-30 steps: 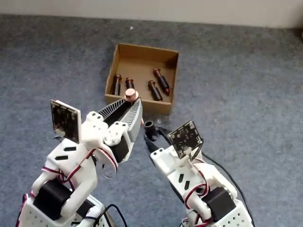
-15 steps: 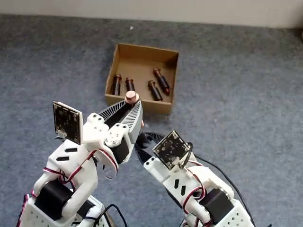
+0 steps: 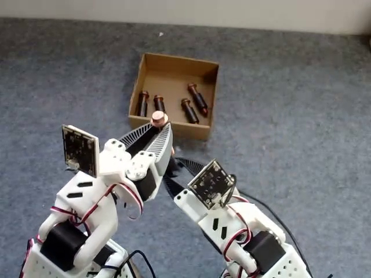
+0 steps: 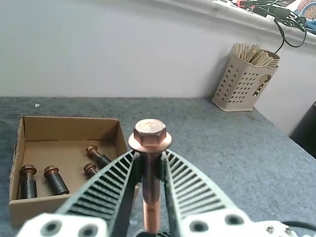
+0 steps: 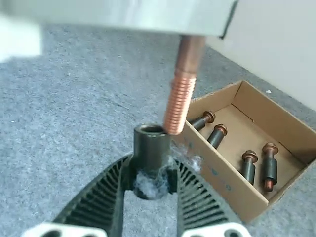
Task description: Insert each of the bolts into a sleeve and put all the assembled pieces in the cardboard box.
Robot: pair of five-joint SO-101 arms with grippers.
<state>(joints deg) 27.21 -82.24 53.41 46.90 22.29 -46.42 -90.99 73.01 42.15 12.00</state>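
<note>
Copper-coloured and shiny, the bolt [image 4: 149,140] has a hexagonal head with a round flange beneath it, a smooth upper shank and a threaded lower end. It stands upright, head up, with the ribbed black fingers of the left gripper [image 4: 149,159] pinching its shank just under the flange. Below it, the right gripper [image 5: 151,166] has its own ribbed fingers closed around a dark, matte cylindrical sleeve [image 5: 152,150], held upright with its hollow mouth facing up and some whitish fluff clinging to its lower part. In the right wrist view the bolt's threaded tip is at the right edge of the sleeve's rim, off to the side of the mouth. Both parts are held above the grey carpeted table [image 3: 301,116], just in front of the near wall of the open cardboard box [image 3: 174,131]. Four assembled pieces [image 3: 189,110] lie on the box floor, each a dark sleeve with a copper head showing at one end, two side by side near one wall and two closer to the other.
</note>
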